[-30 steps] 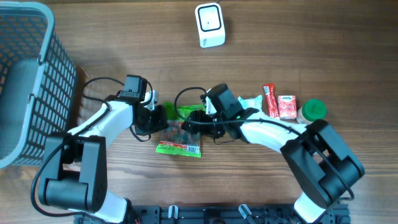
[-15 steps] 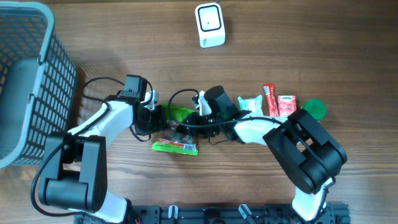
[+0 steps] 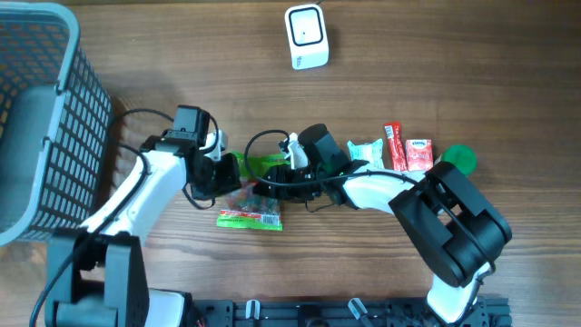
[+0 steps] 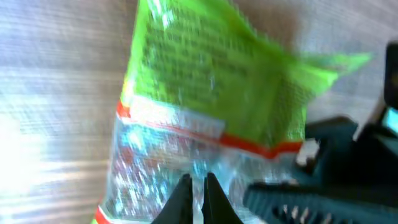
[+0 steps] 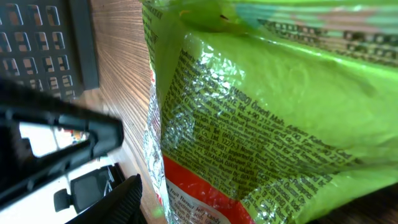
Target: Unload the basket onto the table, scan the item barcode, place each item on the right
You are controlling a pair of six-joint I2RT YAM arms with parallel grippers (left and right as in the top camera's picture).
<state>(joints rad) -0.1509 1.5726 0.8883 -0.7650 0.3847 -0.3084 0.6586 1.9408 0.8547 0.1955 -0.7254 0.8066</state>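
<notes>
Centrally, left fingers (image 4: 178,200) shut and empty above green snack bag (image 4: 211,87), clear part.

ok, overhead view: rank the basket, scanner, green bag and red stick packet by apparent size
Largest to smallest, as seen from overhead:
1. basket, by far, even though the frame crops it
2. green bag, partly covered, so its true outline is unsure
3. scanner
4. red stick packet
</notes>
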